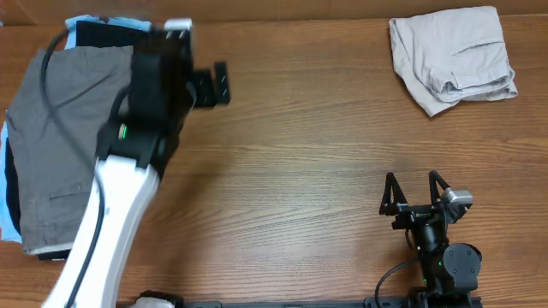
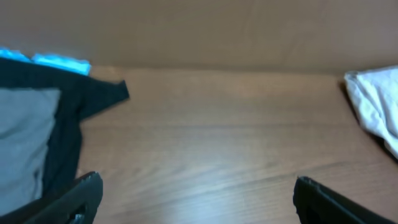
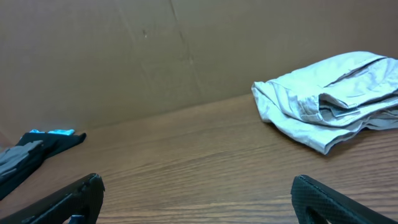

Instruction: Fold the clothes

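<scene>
1. Overhead view: the clothes sit in two places. At the far left is a pile with grey shorts (image 1: 56, 145) on top of a black piece (image 1: 96, 34) and a light-blue piece (image 1: 81, 20). At the far right lie beige shorts (image 1: 452, 58), loosely bundled and well apart from the pile.
2. The left claw (image 1: 211, 84) hovers at the pile's right edge, spread wide and holding nothing. The right claw (image 1: 415, 192) sits near right, also wide and empty.
3. The step looks like fetching the next garment. Pinch only the grey shorts at the hem or waistband, not the black layer under them. Drag them onto the bare table (image 1: 300, 154) between the two heaps and flatten them before folding.
4. Count: one pair of grey shorts, one pair of beige shorts, one black piece showing, one light-blue piece showing, two claws.
</scene>
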`<state>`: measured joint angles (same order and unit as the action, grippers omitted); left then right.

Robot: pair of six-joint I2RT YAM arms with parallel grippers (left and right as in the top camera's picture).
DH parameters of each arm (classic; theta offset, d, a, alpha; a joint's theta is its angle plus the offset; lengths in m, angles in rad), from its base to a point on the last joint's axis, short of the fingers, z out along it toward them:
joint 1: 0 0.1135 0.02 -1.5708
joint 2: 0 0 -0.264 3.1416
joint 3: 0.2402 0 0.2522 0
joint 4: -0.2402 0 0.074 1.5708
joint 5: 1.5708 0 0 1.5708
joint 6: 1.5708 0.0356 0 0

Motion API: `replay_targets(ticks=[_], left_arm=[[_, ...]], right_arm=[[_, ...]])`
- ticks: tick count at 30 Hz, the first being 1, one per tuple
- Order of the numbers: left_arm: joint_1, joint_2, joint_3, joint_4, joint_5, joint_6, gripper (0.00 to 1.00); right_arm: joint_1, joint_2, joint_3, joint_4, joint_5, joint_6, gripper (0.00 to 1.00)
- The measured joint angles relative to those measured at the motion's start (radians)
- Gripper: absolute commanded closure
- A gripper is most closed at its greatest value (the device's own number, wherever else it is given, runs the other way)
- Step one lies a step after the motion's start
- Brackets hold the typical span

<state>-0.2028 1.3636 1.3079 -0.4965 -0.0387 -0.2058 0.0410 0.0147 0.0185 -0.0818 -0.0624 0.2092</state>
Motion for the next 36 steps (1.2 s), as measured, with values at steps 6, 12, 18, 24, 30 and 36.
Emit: replay_targets(ticks=[6,12,18,24,30,36], left_arm=[[0.083,-0.343,-0.46,0.257,0.072,0.026,0.0],[0.189,-0.669,-0.858,0.417,0.152,0.022,0.0],[0.217,-0.942,-1.086,0.511,0.171,0.022,0.0],[0.231,-1.12,-1.243,0.596,0.173,0.022,0.0],[0.231,-1.216,-1.298,0.585,0.154,0.022,0.0],[0.231,-1.293,-1.3,0.43,0.147,0.022,0.0]], right_arm=[[0.0,-0.001,0.0,0.0,0.0,0.0,0.0],[0.0,-0.004,0.0,-0.001,0.0,0.0,0.0],[0.0,-0.003,0.0,-0.001,0.0,0.0,0.0],[0.0,-0.003,0.0,0.0,0.0,0.0,0.0],[0.0,-0.003,0.0,0.0,0.0,0.0,0.0],[0.0,-0.003,0.0,0.0,0.0,0.0,0.0]])
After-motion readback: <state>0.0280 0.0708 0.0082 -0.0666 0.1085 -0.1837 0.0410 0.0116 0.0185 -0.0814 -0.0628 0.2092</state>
